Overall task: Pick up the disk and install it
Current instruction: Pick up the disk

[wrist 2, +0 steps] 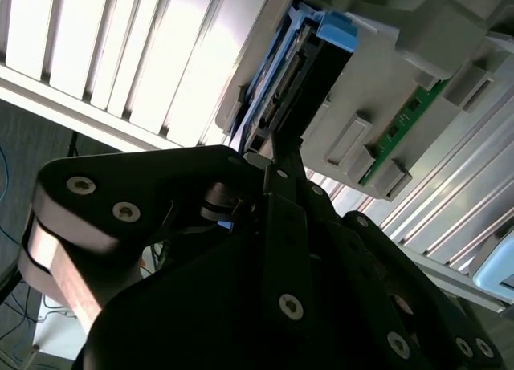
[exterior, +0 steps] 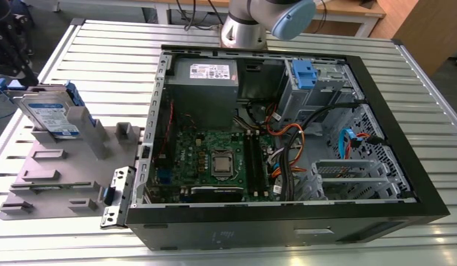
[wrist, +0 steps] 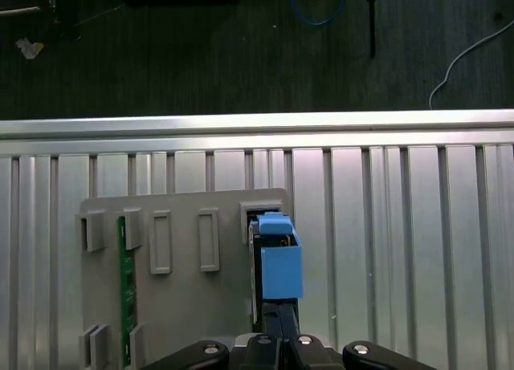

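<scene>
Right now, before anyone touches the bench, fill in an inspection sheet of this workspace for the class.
Surface: slatted silver metal table.
Job's things: flat silver-grey metal disk in a blue plastic bracket stands upright in a grey plastic fixture tray, outside the open black computer case.
Clutter: green circuit board slotted in the tray.
Grippers: black hand close to the disk's bracket; contact unclear.
Cables: orange, black and blue cables inside the case.
Surroundings: dark floor with loose cables.
</scene>
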Robot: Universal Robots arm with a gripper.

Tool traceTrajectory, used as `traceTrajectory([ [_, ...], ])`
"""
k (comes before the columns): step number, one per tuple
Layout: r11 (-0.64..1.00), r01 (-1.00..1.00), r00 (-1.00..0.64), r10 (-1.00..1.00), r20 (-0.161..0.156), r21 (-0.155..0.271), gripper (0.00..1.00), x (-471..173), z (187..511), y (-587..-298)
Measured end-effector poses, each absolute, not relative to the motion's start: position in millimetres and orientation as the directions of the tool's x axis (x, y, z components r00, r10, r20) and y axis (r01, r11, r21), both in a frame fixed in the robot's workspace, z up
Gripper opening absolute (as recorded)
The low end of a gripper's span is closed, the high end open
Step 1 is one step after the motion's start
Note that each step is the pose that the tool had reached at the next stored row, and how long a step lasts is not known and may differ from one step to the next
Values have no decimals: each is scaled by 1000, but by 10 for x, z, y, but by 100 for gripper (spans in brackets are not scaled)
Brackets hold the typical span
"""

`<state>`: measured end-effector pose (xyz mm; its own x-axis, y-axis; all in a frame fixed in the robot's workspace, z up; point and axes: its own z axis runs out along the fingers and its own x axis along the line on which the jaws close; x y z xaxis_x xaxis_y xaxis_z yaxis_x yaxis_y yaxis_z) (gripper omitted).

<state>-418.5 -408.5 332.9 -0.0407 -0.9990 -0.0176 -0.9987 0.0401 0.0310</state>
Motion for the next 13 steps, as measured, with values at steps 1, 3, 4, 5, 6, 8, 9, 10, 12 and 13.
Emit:
traceTrajectory([
  [1,40,-999,-41,-999,-17,31,11,-4179,3329,-4085],
  [3,40,-999,-41,-999,-18,31,11,-4172,3328,-4085],
  [4,40,-999,-41,-999,-18,31,11,-4169,3328,-4085],
  [5,40,-999,-41,-999,-18,31,11,-4168,3329,-4085],
  [6,40,-999,-41,-999,-18,31,11,-4167,3328,-4086],
  [8,40,-999,-41,-999,-18,31,11,-4166,3329,-4085],
  [9,40,-999,-41,-999,-18,31,11,-4166,3329,-4085],
  [10,40,-999,-41,-999,-18,31,11,-4166,3329,-4085],
  [12,40,-999,-41,-999,-18,31,11,-4166,3329,-4085],
  [13,40,-999,-41,-999,-18,31,11,-4166,3329,-4085],
])
